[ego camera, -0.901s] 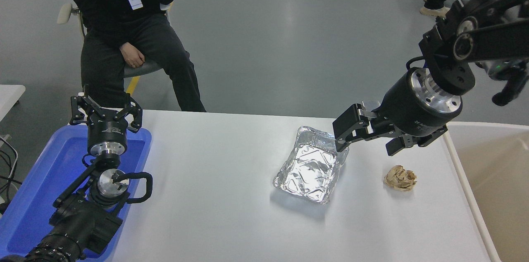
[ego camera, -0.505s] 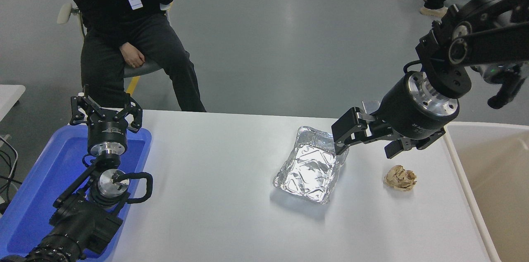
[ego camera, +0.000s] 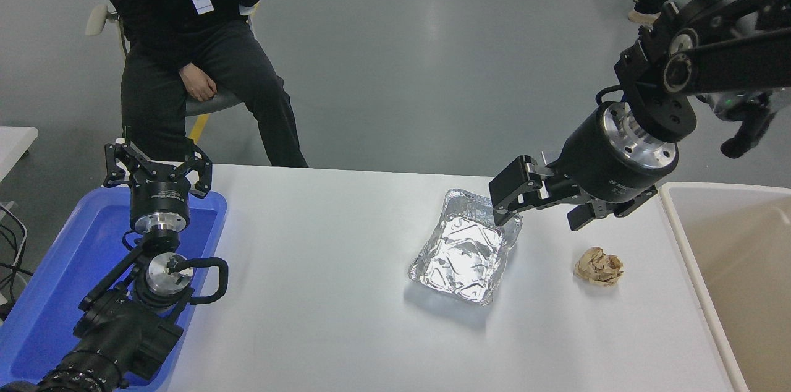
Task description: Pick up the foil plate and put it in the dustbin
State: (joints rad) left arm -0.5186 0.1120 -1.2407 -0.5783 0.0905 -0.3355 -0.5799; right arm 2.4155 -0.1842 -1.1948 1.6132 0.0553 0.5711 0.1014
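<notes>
While your right pincer [ego camera: 536, 209] hangs spread at the far right corner of the foil plate [ego camera: 465, 248], grasp pending: straddle its rim, pinch, carry right to dustbin [ego camera: 729, 256].

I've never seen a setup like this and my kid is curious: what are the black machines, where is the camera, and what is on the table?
The camera sits high on a robot, looking down over a white table. The black machines are the robot's two arms. The left gripper is parked, open, above a blue tray at the table's left end. The right gripper reaches in from the right, open, over the far right corner of a shiny foil plate, but holds nothing yet. The plate lies flat on the table. To its right is a crumpled brown paper ball, and at the right edge a big beige dustbin. A person sits on a chair beyond the table, only watching.
</notes>
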